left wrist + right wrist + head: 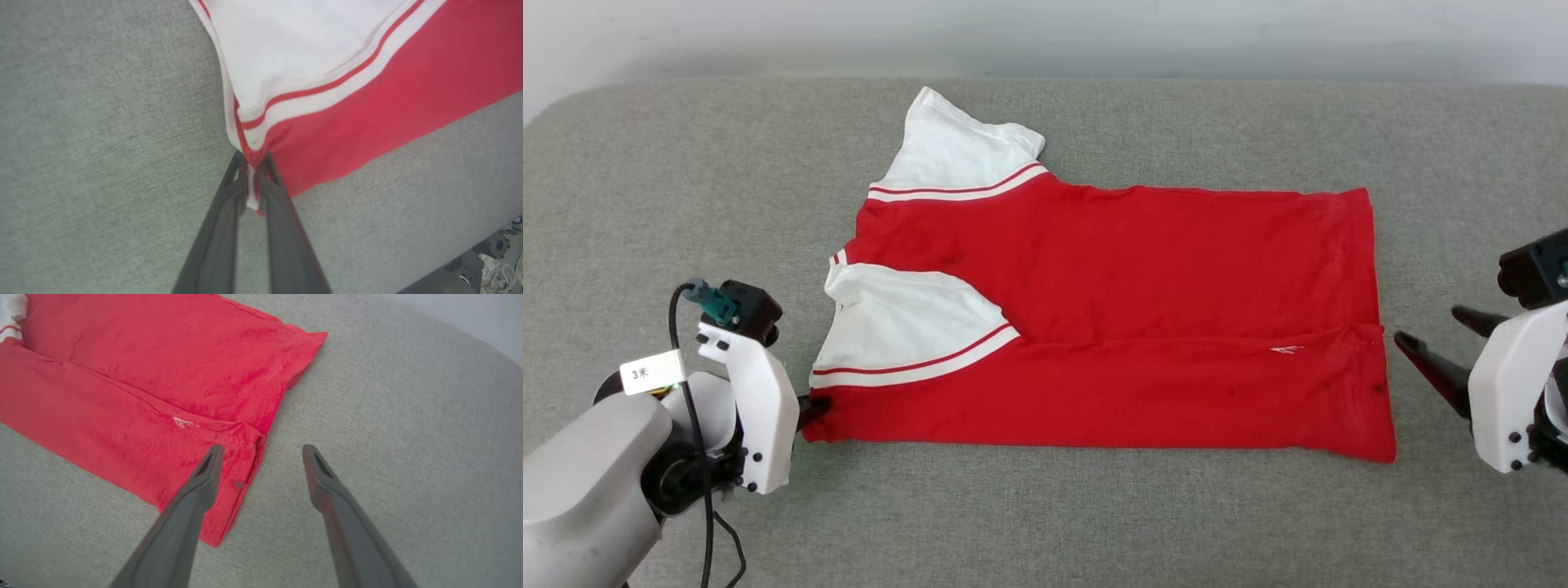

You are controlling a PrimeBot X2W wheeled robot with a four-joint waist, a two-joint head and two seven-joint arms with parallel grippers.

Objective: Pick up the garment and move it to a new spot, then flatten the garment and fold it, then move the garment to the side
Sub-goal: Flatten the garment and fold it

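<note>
Garment (1143,327) lay flat on the grey padded surface (1045,523), its near long edge folded over. White sleeves (907,327) were at the robot's left end and the hem at its right.

You had the left gripper (254,163) pinched tight on the near left corner, where the striped sleeve trim met red cloth. A sliver of fabric showed between its fingers (282,212).

Your right gripper (261,451) hung with its fingers spread wide, holding nothing, tips just beside the hem. One finger seemed to sit over the cloth in the wrist view, but contact was unclear from that angle.
</note>
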